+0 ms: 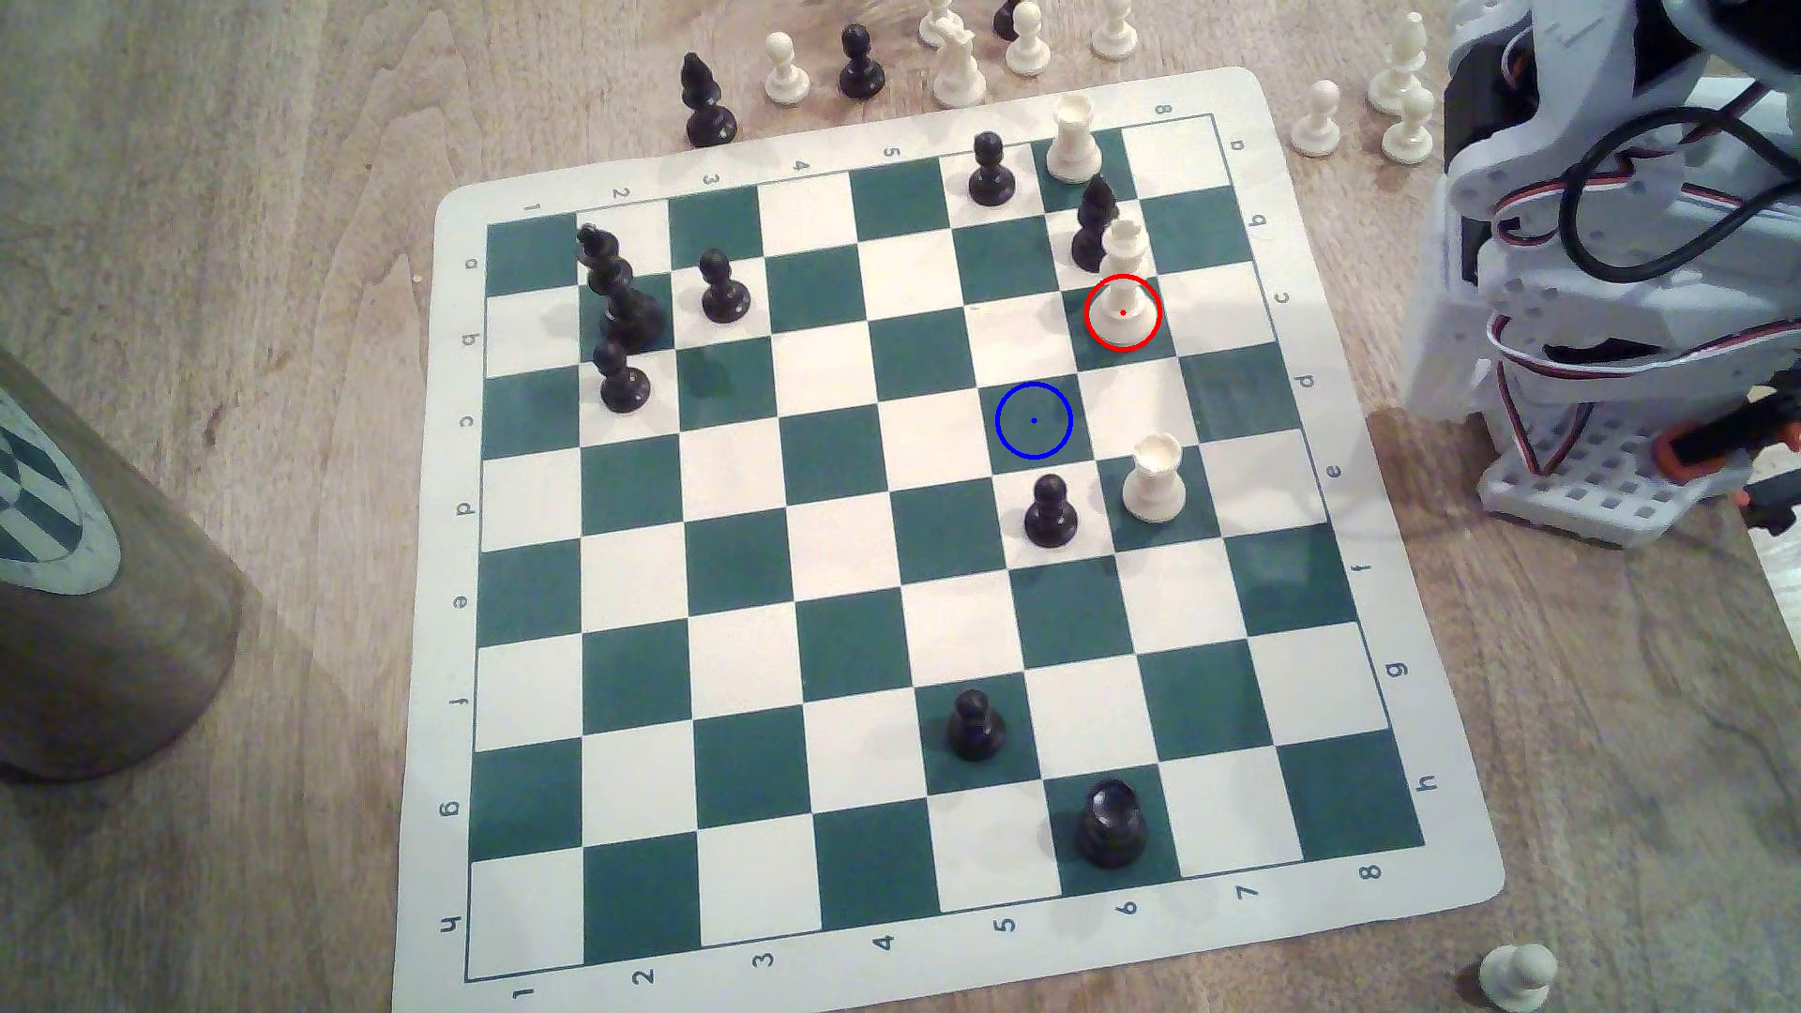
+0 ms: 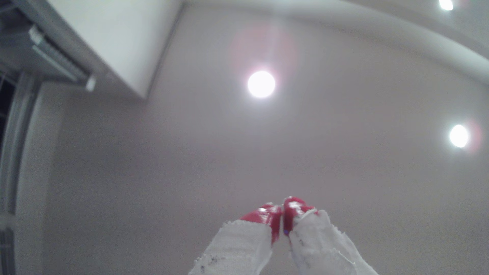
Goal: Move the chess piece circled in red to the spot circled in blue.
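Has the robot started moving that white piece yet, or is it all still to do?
Nothing is done yet. The white king stands on its red-ringed square, and the blue-ringed square is bare. The end effector is shut on nothing and points at the ceiling. The reach, grasp, carry and set-down all remain.

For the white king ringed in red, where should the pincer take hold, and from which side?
Probably the narrow waist of the white king, coming from above. It stands upright, and a black piece sits close behind it, so a low sideways approach from that side looks crowded. The squares toward the blue-ringed spot are free. The pincer points at the ceiling, tips together.
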